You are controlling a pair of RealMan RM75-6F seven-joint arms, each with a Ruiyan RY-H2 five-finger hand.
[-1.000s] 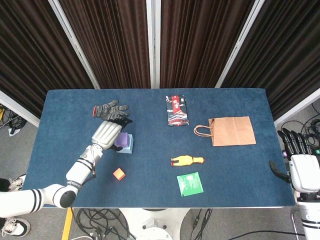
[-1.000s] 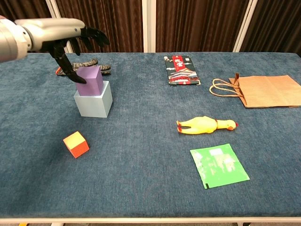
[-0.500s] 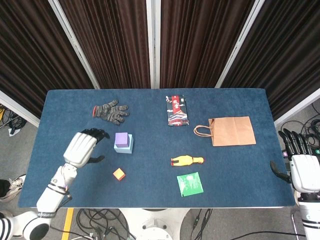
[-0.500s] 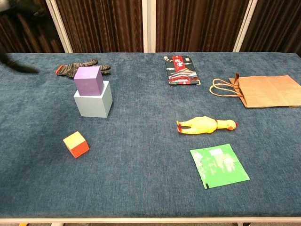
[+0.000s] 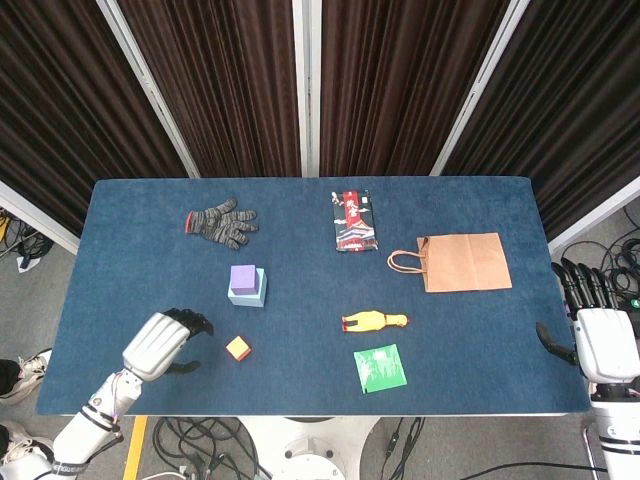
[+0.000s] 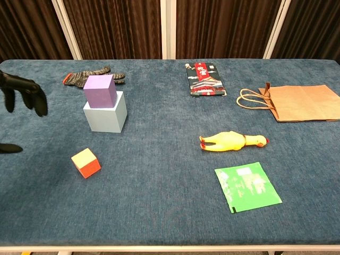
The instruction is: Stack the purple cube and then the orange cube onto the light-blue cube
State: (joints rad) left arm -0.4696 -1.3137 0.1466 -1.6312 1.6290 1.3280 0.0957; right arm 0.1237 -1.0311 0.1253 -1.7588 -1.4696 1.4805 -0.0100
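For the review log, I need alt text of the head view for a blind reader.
A purple cube sits on a light-blue cube on a blue table; the orange cube lies nearer, beside the open left hand. The right hand rests off the table's edge.

Cluttered blue table

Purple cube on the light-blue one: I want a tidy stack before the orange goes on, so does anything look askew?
Slightly. The purple cube rests flat on the light-blue cube but is turned a little and sits toward its front edge instead of centred. The orange cube lies apart on the table, also turned. Nothing is toppled or damaged.
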